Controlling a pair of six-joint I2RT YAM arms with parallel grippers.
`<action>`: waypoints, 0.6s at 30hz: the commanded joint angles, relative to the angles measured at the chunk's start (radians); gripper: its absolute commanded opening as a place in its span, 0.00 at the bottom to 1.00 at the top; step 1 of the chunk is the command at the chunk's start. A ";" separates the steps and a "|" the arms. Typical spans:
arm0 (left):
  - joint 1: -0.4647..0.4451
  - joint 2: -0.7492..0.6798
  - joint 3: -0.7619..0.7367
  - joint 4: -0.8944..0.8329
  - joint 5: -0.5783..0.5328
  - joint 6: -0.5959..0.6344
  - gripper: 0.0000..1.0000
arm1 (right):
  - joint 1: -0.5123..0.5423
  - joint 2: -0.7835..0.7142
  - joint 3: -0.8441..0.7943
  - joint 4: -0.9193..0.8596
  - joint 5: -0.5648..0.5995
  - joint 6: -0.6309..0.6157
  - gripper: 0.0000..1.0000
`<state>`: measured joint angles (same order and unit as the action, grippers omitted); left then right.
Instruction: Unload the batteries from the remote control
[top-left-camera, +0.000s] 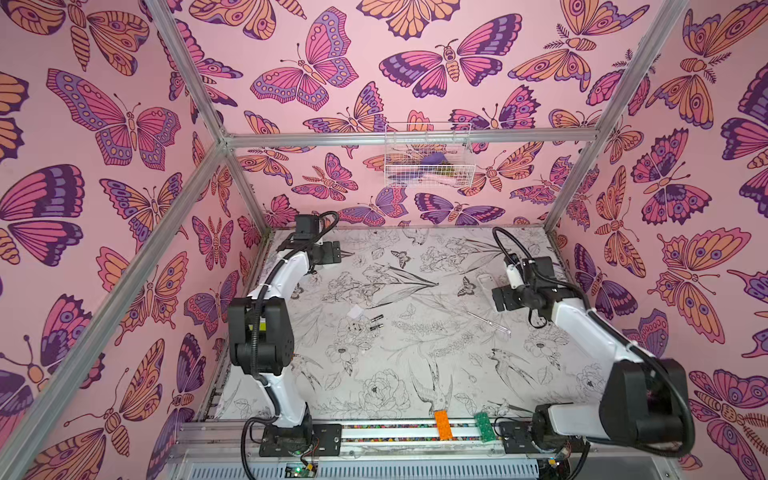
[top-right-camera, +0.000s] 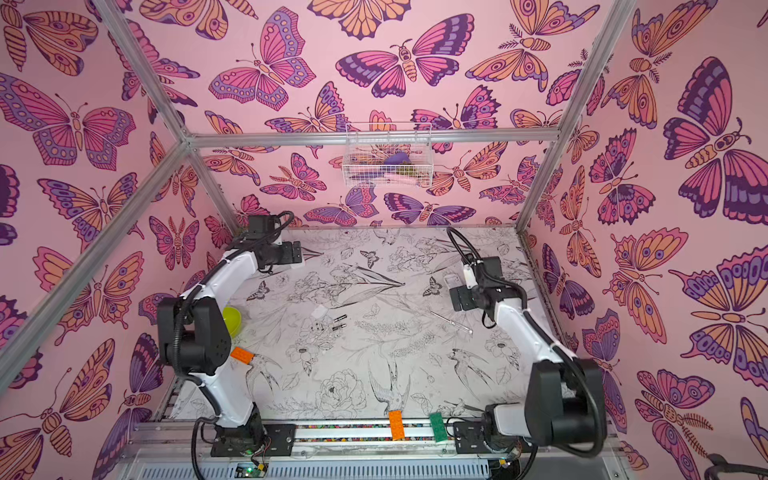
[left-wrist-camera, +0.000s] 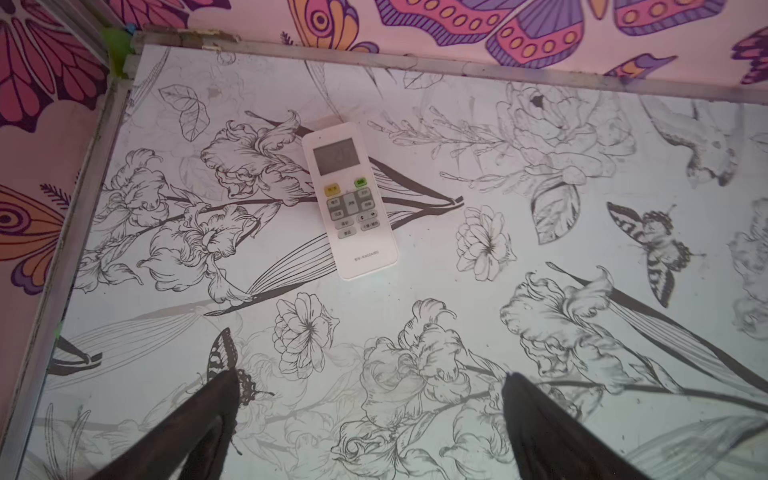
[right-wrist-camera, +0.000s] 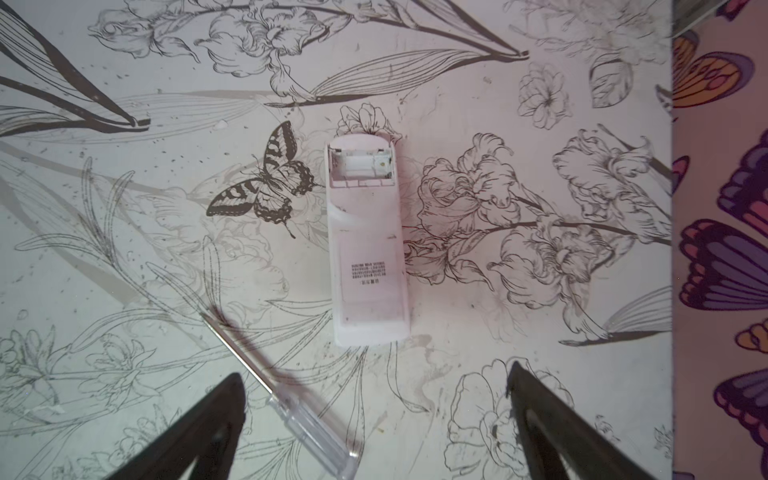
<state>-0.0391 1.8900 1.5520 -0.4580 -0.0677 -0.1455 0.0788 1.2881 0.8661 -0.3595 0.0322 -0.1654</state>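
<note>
Two batteries (top-left-camera: 377, 319) are lying out; right gripper (right-wrist-camera: 375, 370), spread and empty, is hovering over the emptied remote (right-wrist-camera: 368, 249); left gripper (left-wrist-camera: 370, 375), likewise, is facing a face-up remote (left-wrist-camera: 349, 199), probably needing flipping next.

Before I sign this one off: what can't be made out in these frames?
- Left wrist view: the buttons-up remote lies face up, so its own body hides the battery bay.
- Both top views: the batteries are too small to count surely.
- Both top views: the basket on the back wall; its wire blurs what is inside.
- Both top views: that remote is not visible, probably behind the left arm.
</note>
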 joint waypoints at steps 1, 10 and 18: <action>0.002 0.081 0.073 -0.076 -0.111 -0.116 1.00 | -0.007 -0.131 -0.055 0.009 0.009 0.025 0.99; -0.003 0.318 0.272 -0.184 -0.119 -0.142 1.00 | -0.009 -0.497 -0.246 -0.010 0.062 0.127 0.99; -0.018 0.485 0.453 -0.261 -0.134 -0.150 1.00 | -0.010 -0.611 -0.302 -0.020 0.153 0.241 0.99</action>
<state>-0.0486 2.3405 1.9583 -0.6582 -0.1738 -0.2798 0.0780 0.6842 0.5701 -0.3641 0.1463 0.0292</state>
